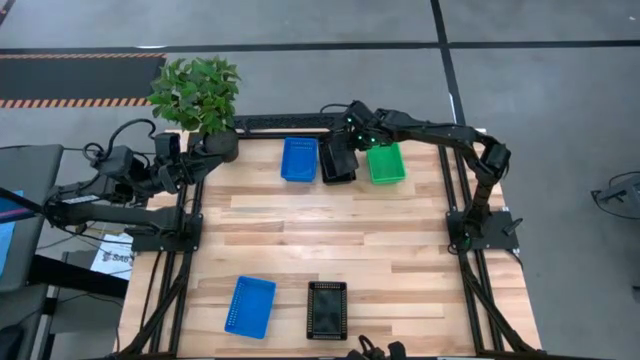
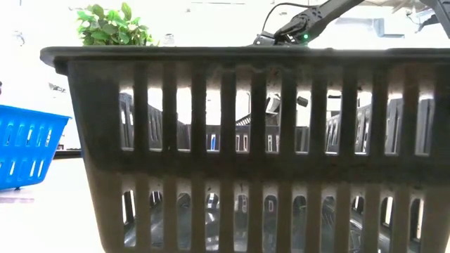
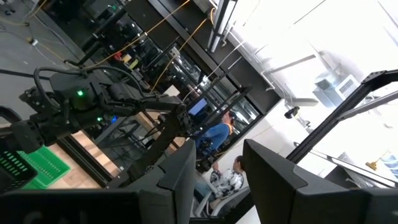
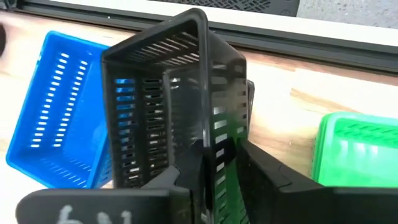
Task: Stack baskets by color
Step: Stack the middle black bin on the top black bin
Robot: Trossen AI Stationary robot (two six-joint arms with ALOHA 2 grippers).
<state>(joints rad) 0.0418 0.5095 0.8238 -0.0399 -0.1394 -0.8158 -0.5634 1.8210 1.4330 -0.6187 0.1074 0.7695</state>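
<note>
From the left, my left gripper waits by the potted plant at the far left corner, its fingers parted with nothing between them. Along the far edge I see a blue basket, then the black stack, then the green stack. My right gripper is over the black stack; through its wrist camera a black basket stands tilted on edge with its wall between the fingers, though I can't tell whether they grip it or have let go. I judge this is the seating step: I'd lower it square into the stack beneath, release only once it sits level, then lift straight up. Nearer me, another blue basket and a black one remain unstacked.
</note>
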